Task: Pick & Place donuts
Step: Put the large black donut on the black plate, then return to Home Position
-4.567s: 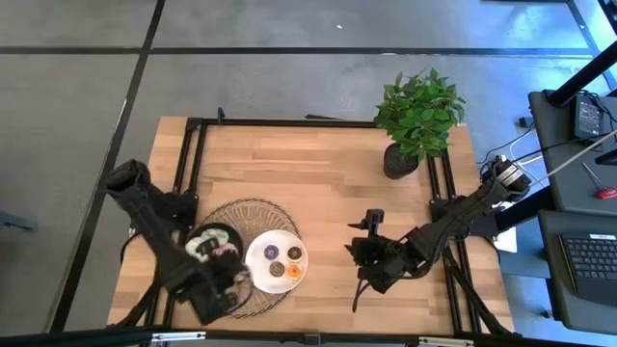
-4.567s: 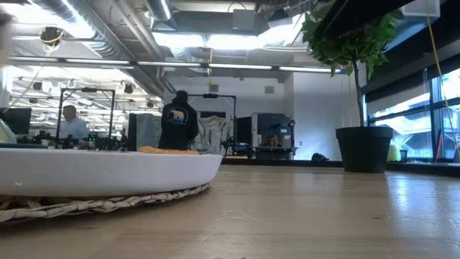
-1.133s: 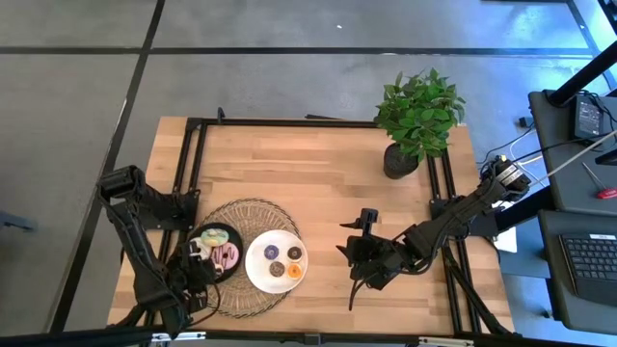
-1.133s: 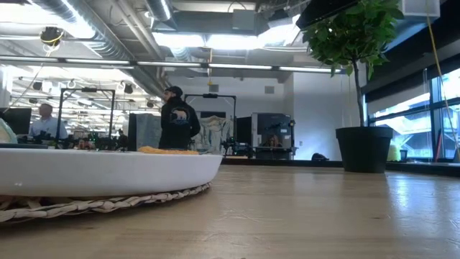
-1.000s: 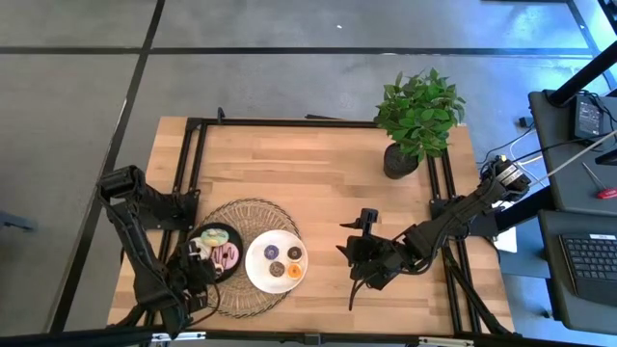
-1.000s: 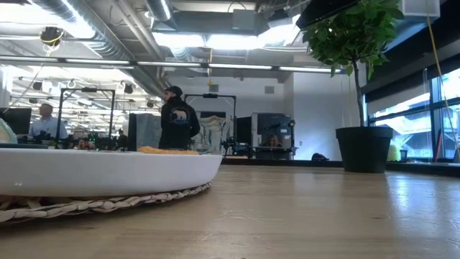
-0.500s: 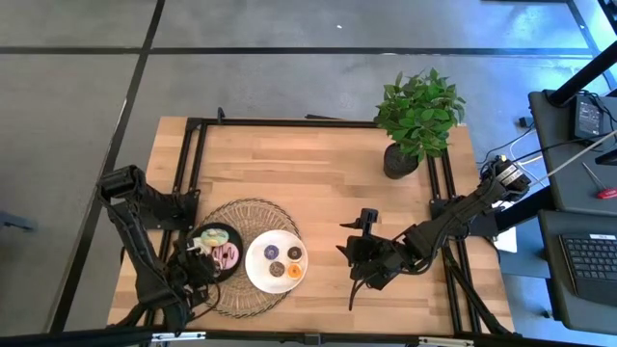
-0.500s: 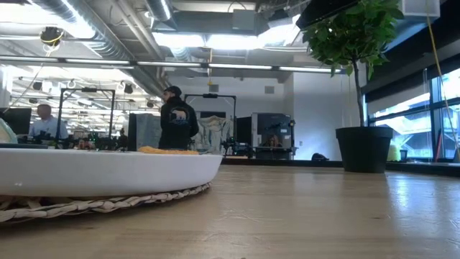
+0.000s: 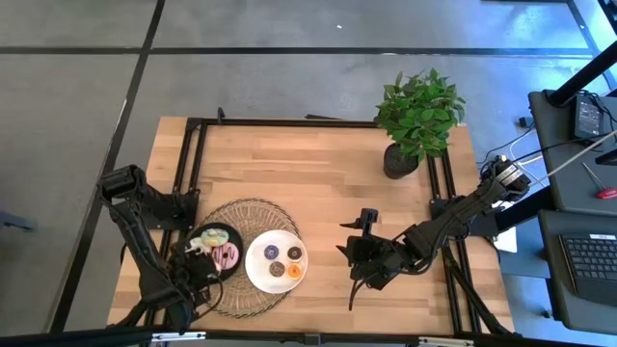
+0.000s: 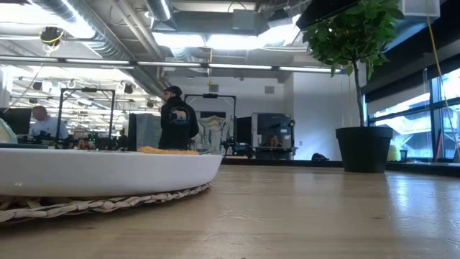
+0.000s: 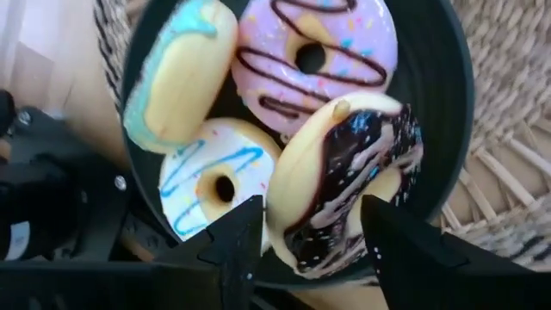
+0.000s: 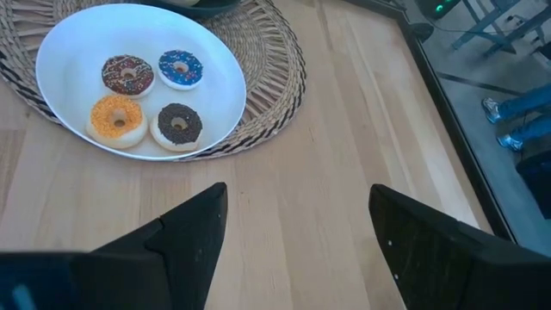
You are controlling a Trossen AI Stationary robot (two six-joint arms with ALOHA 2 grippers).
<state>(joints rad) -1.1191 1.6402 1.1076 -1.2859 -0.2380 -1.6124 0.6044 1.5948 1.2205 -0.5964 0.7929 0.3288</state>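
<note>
Left pincer (image 11: 310,245): over the black plate (image 11: 448,112), fingers spread apart on either side of a chocolate-iced donut (image 11: 349,185) that leans tilted on the others; whether the fingers touch it I cannot tell.
Black plate contents: a pink donut with dark stripes (image 11: 314,60), a white donut with blue lines (image 11: 219,185), and a pale blue-iced donut (image 11: 176,73) lying on its side.
Right pincer (image 12: 297,250): fingers apart, holding nothing, hovering over bare desk (image 12: 344,172) near the white plate (image 12: 219,90).
White plate contents: four donuts lying flat — brown sprinkled (image 12: 127,75), blue (image 12: 180,67), orange (image 12: 118,119), dark (image 12: 179,125).
Mat: a woven placemat (image 9: 253,210) lies under both plates.
Plant: potted plant (image 9: 416,114) at the desk's far right.
Background: a person (image 10: 177,119) stands in the room beyond.
</note>
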